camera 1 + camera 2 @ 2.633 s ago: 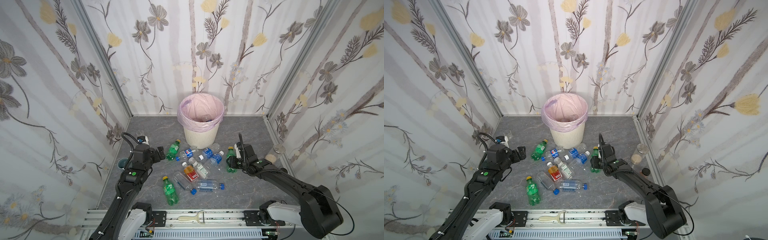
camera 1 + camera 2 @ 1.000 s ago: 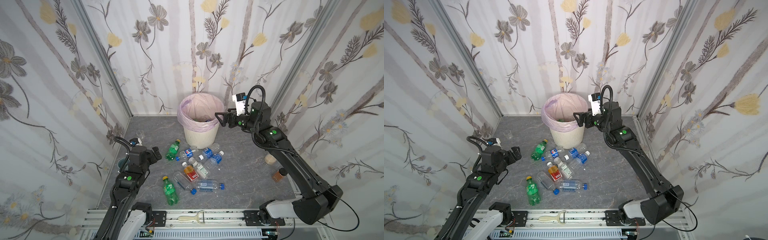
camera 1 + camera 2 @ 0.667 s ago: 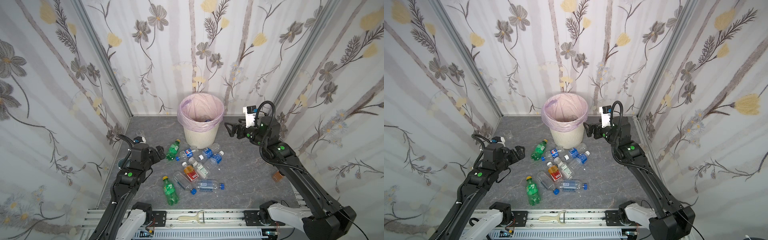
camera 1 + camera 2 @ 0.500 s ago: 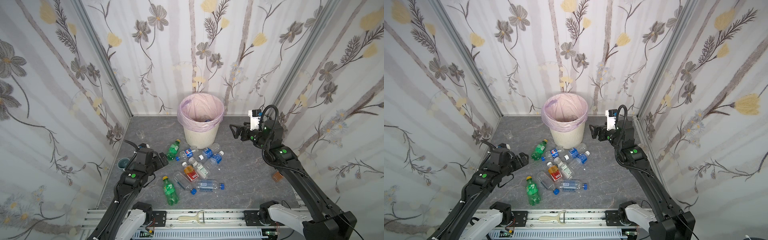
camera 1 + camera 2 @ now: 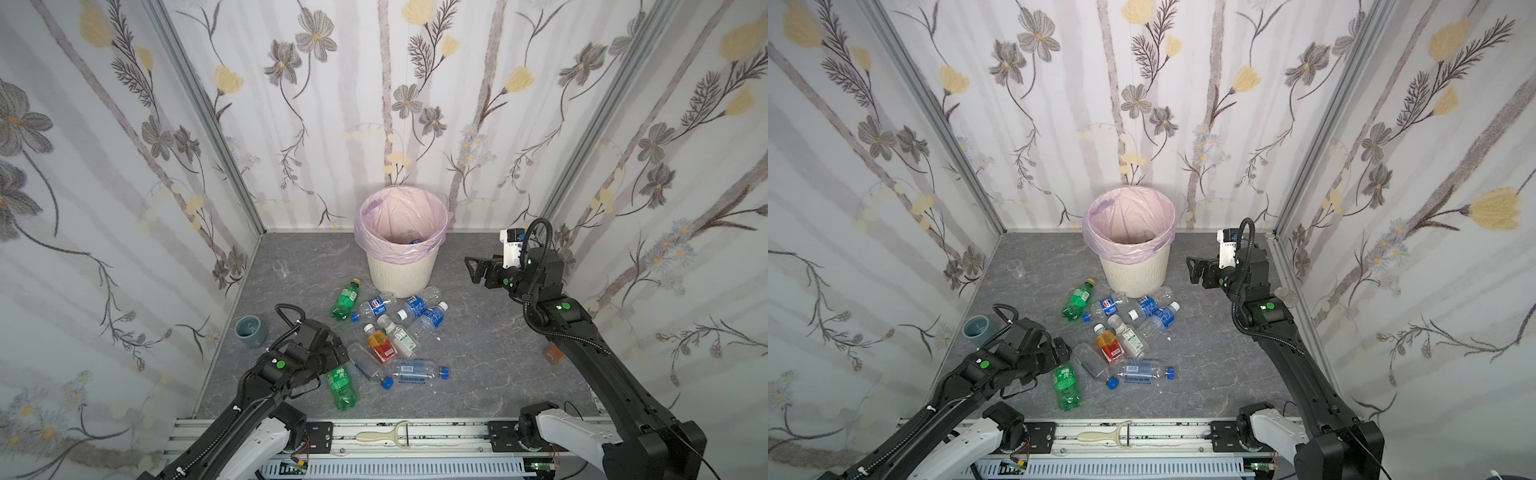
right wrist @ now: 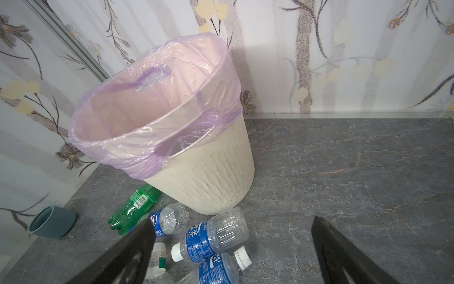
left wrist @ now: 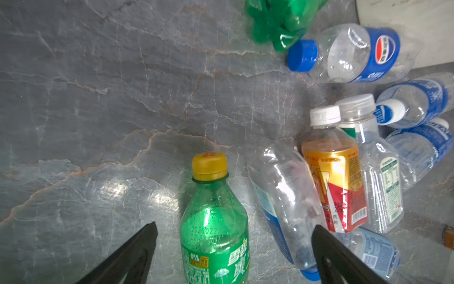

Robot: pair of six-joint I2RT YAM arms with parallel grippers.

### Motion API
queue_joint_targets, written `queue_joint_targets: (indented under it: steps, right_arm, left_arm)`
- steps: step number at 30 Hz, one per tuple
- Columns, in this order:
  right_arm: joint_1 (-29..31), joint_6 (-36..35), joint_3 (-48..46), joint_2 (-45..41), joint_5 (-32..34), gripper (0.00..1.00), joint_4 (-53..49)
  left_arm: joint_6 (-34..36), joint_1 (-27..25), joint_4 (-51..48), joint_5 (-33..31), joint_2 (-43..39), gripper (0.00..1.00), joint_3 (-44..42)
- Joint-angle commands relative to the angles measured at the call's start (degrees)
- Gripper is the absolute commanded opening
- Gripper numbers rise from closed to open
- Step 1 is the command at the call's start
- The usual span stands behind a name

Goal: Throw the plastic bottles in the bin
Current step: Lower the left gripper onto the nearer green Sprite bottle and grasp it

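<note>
The bin (image 5: 401, 270) (image 5: 1133, 270) (image 6: 208, 177), cream with a pink bag over its rim, stands at the back middle. Several plastic bottles lie in front of it. They include a green one (image 5: 345, 301), an orange-red one (image 5: 380, 345) (image 7: 334, 184) and clear ones with blue labels (image 5: 419, 370) (image 6: 211, 233). My left gripper (image 5: 337, 358) (image 5: 1061, 351) (image 7: 234, 226) is open, straddling the body of the front green bottle (image 5: 341, 386) (image 7: 213, 221) without touching it. My right gripper (image 5: 471, 270) (image 5: 1192, 270) (image 6: 233, 220) hangs open and empty to the right of the bin.
A grey cup (image 5: 250, 331) (image 6: 52, 222) stands by the left wall, with a clear plastic cup (image 5: 281, 267) further back. A brown jar (image 5: 555, 353) shows behind my right arm by the right wall. Patterned walls close three sides.
My right gripper has drawn back from the bin's rim to the right and lower, open and empty. My left gripper has moved forward and down onto the front green bottle.
</note>
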Motion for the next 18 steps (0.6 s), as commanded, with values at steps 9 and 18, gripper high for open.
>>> queue_joint_targets:
  steps: [9, 18]
  right_arm:
    - [-1.11, -0.36, -1.7, 0.72, -0.01, 1.0, 3.95]
    - [-1.89, -0.02, -3.46, -0.23, -0.67, 1.0, 5.05]
  left_arm:
    - [-10.63, -9.59, -0.5, -5.47, 5.75, 0.95, -2.12]
    - [-17.85, -18.67, 4.24, -8.34, 12.23, 0.88, -6.23]
